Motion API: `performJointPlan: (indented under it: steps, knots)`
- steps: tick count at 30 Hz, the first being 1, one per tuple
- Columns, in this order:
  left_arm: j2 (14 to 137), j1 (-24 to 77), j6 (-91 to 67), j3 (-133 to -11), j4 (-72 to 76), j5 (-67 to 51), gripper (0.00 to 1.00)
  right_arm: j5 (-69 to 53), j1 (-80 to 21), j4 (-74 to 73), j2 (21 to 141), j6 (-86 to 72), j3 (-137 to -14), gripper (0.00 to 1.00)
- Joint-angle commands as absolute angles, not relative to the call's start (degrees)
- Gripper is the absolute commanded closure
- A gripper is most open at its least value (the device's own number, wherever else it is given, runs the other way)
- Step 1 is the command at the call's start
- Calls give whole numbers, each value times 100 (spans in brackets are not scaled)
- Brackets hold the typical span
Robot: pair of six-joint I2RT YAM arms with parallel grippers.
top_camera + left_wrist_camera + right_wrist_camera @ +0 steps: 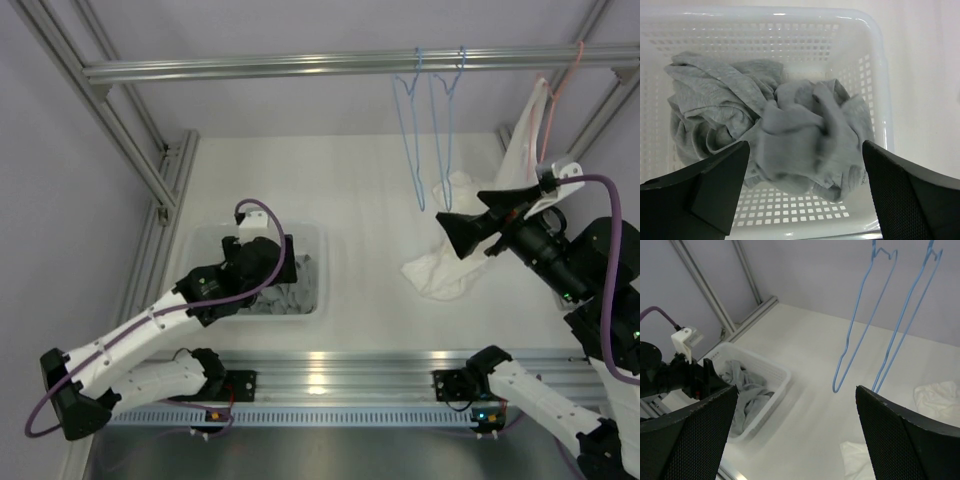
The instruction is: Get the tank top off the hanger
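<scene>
Hanging from the silver metal rail (300, 66), at its right end, a thin pink wire hanger (565, 77) carries the white tank top (522, 145). The fabric falls down to the white table (300, 180), where a crumpled white cloth (440, 268) lies. I cannot tell if this cloth is one piece with the tank top. The right gripper (796, 388) hovers near this cloth with its black fingers spread wide and nothing between them. Two empty blue wire hangers (420, 190) hang on the rail just to the left of it. The left gripper (805, 145) is over a white perforated plastic basket (880, 75), well apart from the tank top. Its fingers are also spread and hold nothing. A heap of grey clothes (790, 125) fills the basket below them.
</scene>
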State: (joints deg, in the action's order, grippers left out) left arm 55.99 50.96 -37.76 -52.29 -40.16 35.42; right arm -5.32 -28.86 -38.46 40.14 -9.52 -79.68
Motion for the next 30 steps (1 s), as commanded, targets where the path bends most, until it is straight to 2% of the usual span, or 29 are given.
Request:
performJointPlan:
  steps: [1,4,5,6,7,8,9,11,15,19,23,30]
  knots:
    - [5021,5115,-3437,-5545,-3735,3409,1,-308,-2918,-3594,4280,-958,-8130,1]
    - [5079,4941,-3235,-6124,-4025,4110,1,-36,-2909,-3682,4421,-765,-8217,1]
    - [5219,4443,-3095,-6317,-4069,4044,1,287,-2909,-3744,4447,-739,-8296,1]
    - [5621,4047,-2859,-6737,-4069,3773,1,438,-2909,-3796,4465,-703,-8332,1]
    - [5877,3625,-2796,-6959,-4061,2874,1,640,-2909,-3858,4491,-686,-8376,1]
    - [6089,2768,-2760,-7161,-4052,2343,1,1077,-2918,-4032,4526,-677,-8419,1]
    - [6291,2438,-2742,-7363,-4043,1955,1,1281,-2909,-4121,4526,-659,-8446,1]
    - [6495,2015,-2742,-7733,-4043,2038,1,2025,-2918,-4428,4378,-633,-8429,1]
    - [5969,1232,-2428,-7735,-4174,2179,1,3425,-2918,-4806,3728,-475,-8174,1]
    - [4880,1090,-1996,-7235,-4544,2707,1,3762,-2909,-5439,3314,-649,-7999,1]
    - [3948,1099,-1986,-6401,-4517,2155,1,3367,-2918,-5660,3165,-878,-7551,1]
    - [2655,1116,-1995,-5391,-4150,2118,1,3357,-2918,-5608,3006,-896,-7216,1]
